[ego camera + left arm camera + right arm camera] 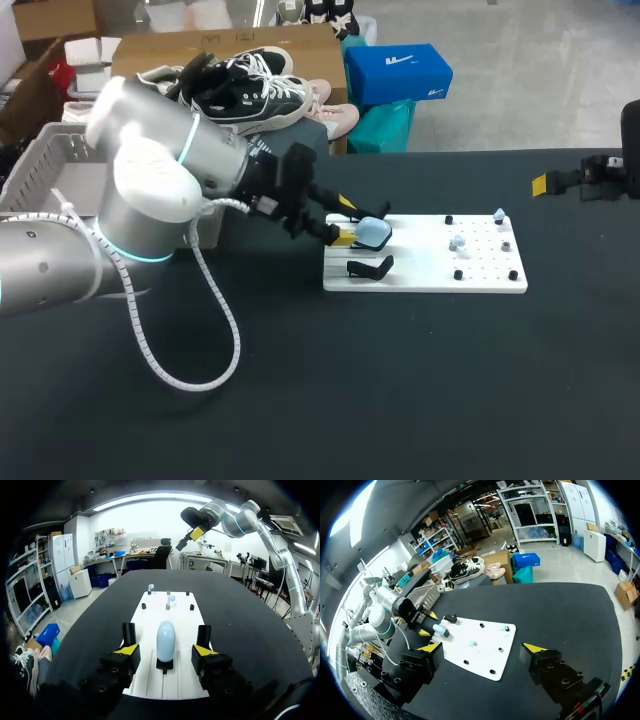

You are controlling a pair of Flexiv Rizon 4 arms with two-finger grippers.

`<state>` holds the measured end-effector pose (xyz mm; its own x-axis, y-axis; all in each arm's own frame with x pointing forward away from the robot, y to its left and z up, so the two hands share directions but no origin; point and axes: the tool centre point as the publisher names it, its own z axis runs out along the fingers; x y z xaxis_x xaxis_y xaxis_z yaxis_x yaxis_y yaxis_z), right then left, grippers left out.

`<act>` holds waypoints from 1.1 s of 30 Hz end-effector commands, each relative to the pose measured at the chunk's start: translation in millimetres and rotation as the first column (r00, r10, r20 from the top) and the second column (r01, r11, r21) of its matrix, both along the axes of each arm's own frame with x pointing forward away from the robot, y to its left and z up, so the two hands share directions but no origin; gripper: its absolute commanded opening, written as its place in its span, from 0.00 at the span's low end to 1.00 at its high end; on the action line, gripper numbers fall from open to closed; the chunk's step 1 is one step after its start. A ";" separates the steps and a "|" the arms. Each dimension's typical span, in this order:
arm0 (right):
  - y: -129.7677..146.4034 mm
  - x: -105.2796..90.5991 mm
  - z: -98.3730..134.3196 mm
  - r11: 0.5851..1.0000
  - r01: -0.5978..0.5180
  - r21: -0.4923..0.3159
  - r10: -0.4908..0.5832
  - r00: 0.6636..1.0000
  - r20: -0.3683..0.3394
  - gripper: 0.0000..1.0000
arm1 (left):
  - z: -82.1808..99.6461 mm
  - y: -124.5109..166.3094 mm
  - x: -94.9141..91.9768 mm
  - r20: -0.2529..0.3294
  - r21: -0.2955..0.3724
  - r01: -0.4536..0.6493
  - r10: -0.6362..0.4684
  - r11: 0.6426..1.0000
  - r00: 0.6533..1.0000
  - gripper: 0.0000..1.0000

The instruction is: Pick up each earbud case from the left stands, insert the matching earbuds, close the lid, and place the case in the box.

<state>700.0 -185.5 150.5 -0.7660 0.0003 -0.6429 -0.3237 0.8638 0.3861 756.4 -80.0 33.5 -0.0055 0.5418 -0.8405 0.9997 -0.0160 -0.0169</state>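
Observation:
A light blue earbud case [374,233] [165,640] [440,629] stands upright on a black stand at the left end of the white board [430,275] [172,610] [480,655]. My left gripper [350,222] [166,647] straddles the case, open, with a gap showing on each side. A second black stand [370,267] beside it holds nothing. Two small pale blue earbuds [457,242] [499,214] [170,599] sit on pegs at the board's right end. My right gripper [560,181] [484,652] hangs open at the table's far right, well away from the board.
A pale slatted basket [50,165] sits at the table's left edge behind my left arm. Several black pegs [458,274] dot the board. A white cable [215,330] loops from the left arm over the dark tabletop.

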 end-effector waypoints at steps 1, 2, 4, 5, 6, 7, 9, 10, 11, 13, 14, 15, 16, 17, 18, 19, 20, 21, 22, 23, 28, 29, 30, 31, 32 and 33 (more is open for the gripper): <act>-0.4 0.9 -0.9 1.000 -0.003 0.002 0.003 1.000 0.000 1.00 | -3.3 -3.3 3.8 -0.008 -0.005 0.015 -0.015 1.000 1.000 0.65; -0.4 0.9 -0.9 1.000 -0.003 0.002 0.003 1.000 0.000 1.00 | -3.6 -4.0 3.4 -0.012 -0.006 0.017 -0.017 1.000 1.000 0.67; -0.4 0.9 -0.9 1.000 -0.003 0.002 0.003 1.000 0.000 1.00 | -4.1 -4.9 2.3 -0.014 -0.007 0.019 -0.019 1.000 1.000 0.69; -0.4 0.9 -0.9 1.000 -0.003 0.002 0.003 1.000 0.000 1.00 | -4.6 -5.6 1.9 -0.015 -0.008 0.021 -0.021 1.000 1.000 0.71; -0.4 0.9 -0.9 1.000 -0.003 0.002 0.003 1.000 0.000 1.00 | -5.2 -6.3 1.7 -0.016 -0.008 0.021 -0.021 1.000 1.000 0.72; -0.4 0.9 -0.9 1.000 -0.003 0.002 0.003 1.000 0.000 1.00 | -5.7 -6.9 1.7 -0.016 -0.009 0.022 -0.022 1.000 1.000 0.74; -0.4 0.9 -0.9 1.000 -0.003 0.002 0.003 1.000 0.000 1.00 | -7.4 -8.3 2.7 -0.019 -0.009 0.020 -0.020 1.000 1.000 0.76; -0.4 0.9 -0.9 1.000 -0.003 0.002 0.003 1.000 0.000 1.00 | -8.2 -9.0 3.3 -0.021 -0.009 0.018 -0.019 1.000 1.000 0.75; -0.4 0.9 -0.9 1.000 -0.003 0.002 0.003 1.000 0.000 1.00 | -8.8 -9.5 3.7 -0.022 -0.009 0.017 -0.017 1.000 1.000 0.73; -0.4 0.9 -0.9 1.000 -0.003 0.002 0.003 1.000 0.000 1.00 | -9.4 -10.7 4.0 -0.024 -0.011 0.016 -0.016 1.000 1.000 0.71; -0.4 0.9 -0.9 1.000 -0.003 0.002 0.003 1.000 0.000 1.00 | -9.7 -11.4 3.9 -0.026 -0.012 0.016 -0.016 1.000 1.000 0.69; -0.4 0.9 -0.9 1.000 -0.003 0.002 0.003 1.000 0.000 1.00 | -9.9 -12.0 3.8 -0.027 -0.013 0.016 -0.016 1.000 0.999 0.68; -0.4 0.9 -0.9 1.000 -0.003 0.002 0.003 1.000 0.000 1.00 | -10.4 -12.7 3.5 -0.028 -0.013 0.016 -0.016 1.000 0.999 0.67; -0.4 0.9 -0.9 1.000 -0.003 0.002 0.003 1.000 0.000 1.00 | -11.2 -13.4 3.3 -0.029 -0.013 0.016 -0.016 1.000 0.999 0.66; -0.4 0.9 -0.9 1.000 -0.003 0.002 0.003 1.000 0.000 1.00 | -11.9 -13.9 3.3 -0.031 -0.014 0.015 -0.015 1.000 0.999 0.63; -0.4 0.9 -0.9 1.000 -0.003 0.002 0.003 1.000 0.000 1.00 | -12.1 -14.0 3.4 -0.032 -0.015 0.014 -0.015 1.000 0.999 0.60; -0.4 0.9 -0.9 1.000 -0.003 0.002 0.003 1.000 0.000 1.00 | -12.3 -14.2 3.4 -0.032 -0.015 0.014 -0.015 1.000 0.999 0.59; -0.4 0.9 -0.9 1.000 -0.003 0.002 0.003 1.000 0.000 1.00 | -12.5 -14.5 3.4 -0.034 -0.017 0.014 -0.014 1.000 0.999 0.58; -0.4 0.9 -0.9 1.000 -0.003 0.002 0.003 1.000 0.000 1.00 | -12.6 -15.0 3.6 -0.035 -0.018 0.013 -0.014 1.000 0.999 0.55; -0.4 0.9 -0.9 1.000 -0.003 0.002 0.003 1.000 0.000 1.00 | -12.9 -15.4 3.8 -0.035 -0.019 0.013 -0.014 1.000 0.999 0.51; -0.4 0.9 -0.9 1.000 -0.003 0.002 0.003 1.000 0.000 1.00 | -16.0 -16.9 5.3 -0.037 -0.021 0.008 -0.009 1.000 0.999 0.49; -0.4 0.9 -0.9 1.000 -0.003 0.002 0.003 1.000 0.000 1.00 | -16.3 -16.9 5.3 -0.037 -0.021 0.008 -0.008 1.000 0.999 0.49; -0.4 0.9 -0.9 1.000 -0.003 0.002 0.003 1.000 0.000 1.00 | -16.5 -16.9 5.3 -0.037 -0.021 0.007 -0.008 1.000 0.999 0.49; -0.4 0.9 -0.9 1.000 -0.003 0.002 0.003 1.000 0.000 1.00 | -17.1 -17.1 5.2 -0.037 -0.021 0.007 -0.008 1.000 0.999 0.49; -0.4 0.9 -0.9 1.000 -0.003 0.002 0.003 1.000 0.000 1.00 | -17.9 -17.2 4.8 -0.036 -0.020 0.008 -0.009 1.000 0.999 0.49; -0.4 0.9 -0.9 1.000 -0.003 0.002 0.003 1.000 0.000 1.00 | -18.7 -17.4 4.6 -0.034 -0.020 0.009 -0.010 1.000 0.999 0.49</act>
